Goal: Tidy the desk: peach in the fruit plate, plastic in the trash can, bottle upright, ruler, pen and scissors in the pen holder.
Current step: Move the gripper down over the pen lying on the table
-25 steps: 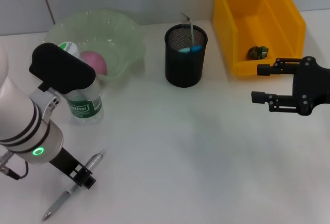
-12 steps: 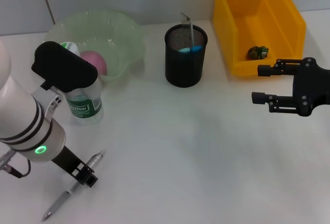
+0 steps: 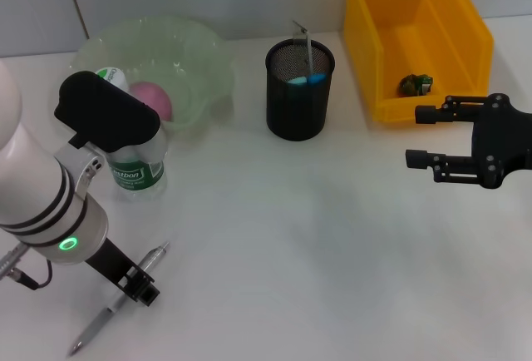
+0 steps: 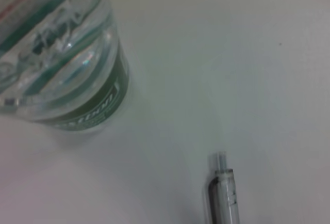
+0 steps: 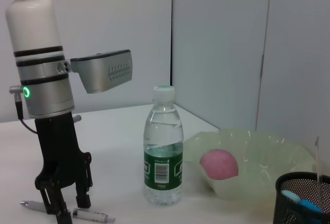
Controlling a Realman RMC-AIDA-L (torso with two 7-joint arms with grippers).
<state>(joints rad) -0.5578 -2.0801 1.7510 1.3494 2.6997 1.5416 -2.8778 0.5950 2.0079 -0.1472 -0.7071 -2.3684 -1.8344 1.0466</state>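
- Left gripper [image 3: 138, 284] low over the pen [image 3: 116, 307], fingers spread either side of the barrel, not yet closed on it; right wrist view shows the two fingers [image 5: 82, 199] reaching down to the table [image 3: 291, 236] with the pen [image 5: 77, 213] between them.
- Pen lies flat on the table, long axis diagonal: one end toward the bottle [image 3: 133, 161], the other toward the robot's body. Gripper sits about mid-barrel, nearer the bottle-side end.
- Left wrist view: the bottle-side end of the pen [image 4: 224, 195] lies near the bottle [image 4: 62, 64] base but apart from it.
- Bottle already upright, just in front of the fruit plate [image 3: 204, 53]; peach [image 3: 151, 99] inside the plate.
- Pen holder [image 3: 299, 91] well to the right of the bottle, already holding items; pen must travel that way once lifted.
- Trash can [image 3: 416, 37] right of the pen holder, a small scrap inside.
- Right gripper [image 3: 420, 136] open and empty, hovering in front of the trash can, well apart from the pen; left arm is clearly the nearer.
- Judgement: closing across the barrel suits the lie; the nearby bottle is the thing to avoid bumping on the lift.
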